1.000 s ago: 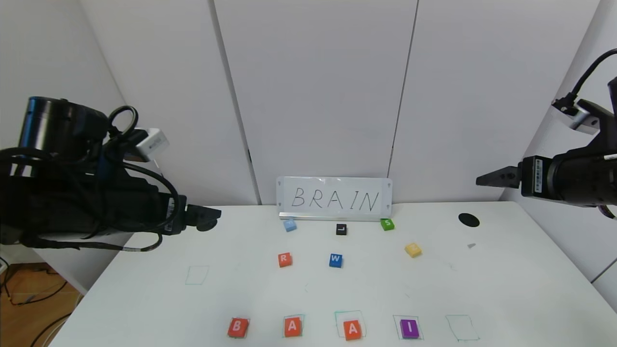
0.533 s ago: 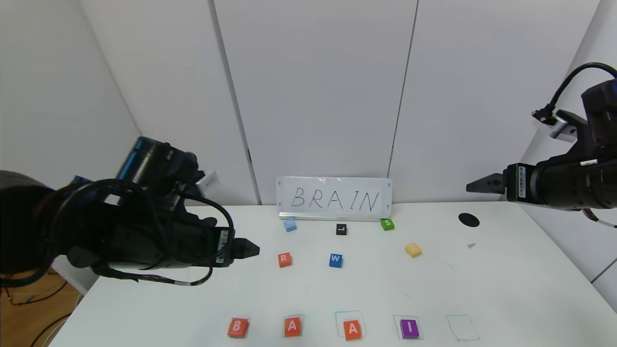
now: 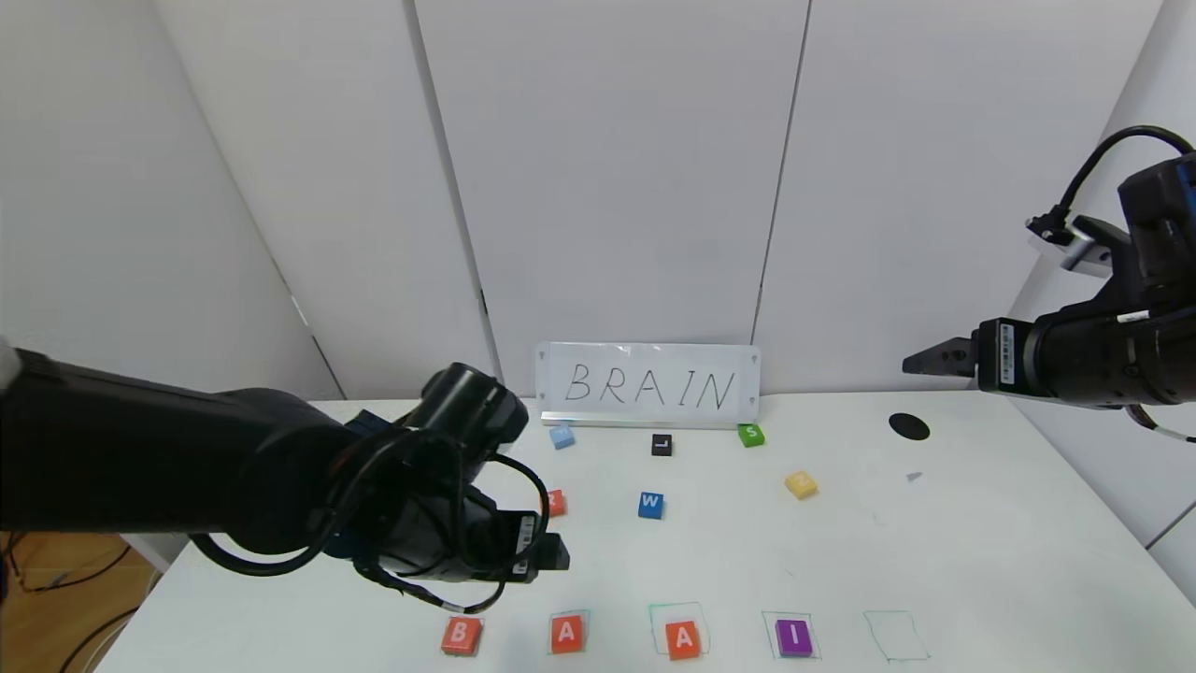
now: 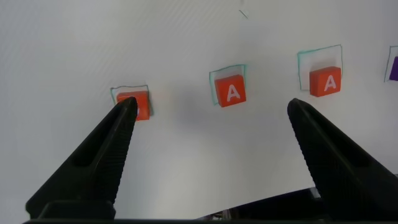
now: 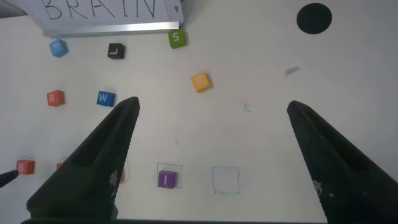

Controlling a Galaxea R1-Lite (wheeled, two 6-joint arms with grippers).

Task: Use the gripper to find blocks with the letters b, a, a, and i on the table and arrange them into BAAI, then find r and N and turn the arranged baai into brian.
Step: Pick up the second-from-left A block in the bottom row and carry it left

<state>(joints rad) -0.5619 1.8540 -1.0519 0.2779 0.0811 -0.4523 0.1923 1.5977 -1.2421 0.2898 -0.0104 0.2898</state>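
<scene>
Clearly orange-red r [image 3: 555, 502], faint yellow N [image 3: 801, 484]

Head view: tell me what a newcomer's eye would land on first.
The big black left arm sweeping in over the table, its left gripper hanging above the near row of blocks that spell B, A, A, I. Behind them a white sign reads BRAIN, while the right gripper waits high at the far right.

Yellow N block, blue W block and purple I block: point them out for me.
Yellow N block [image 3: 801, 484], head view, top face.
Blue W block [image 3: 651, 505], head view, on its white letter.
Purple I block [image 3: 793, 637], head view, lettered top face.
</scene>
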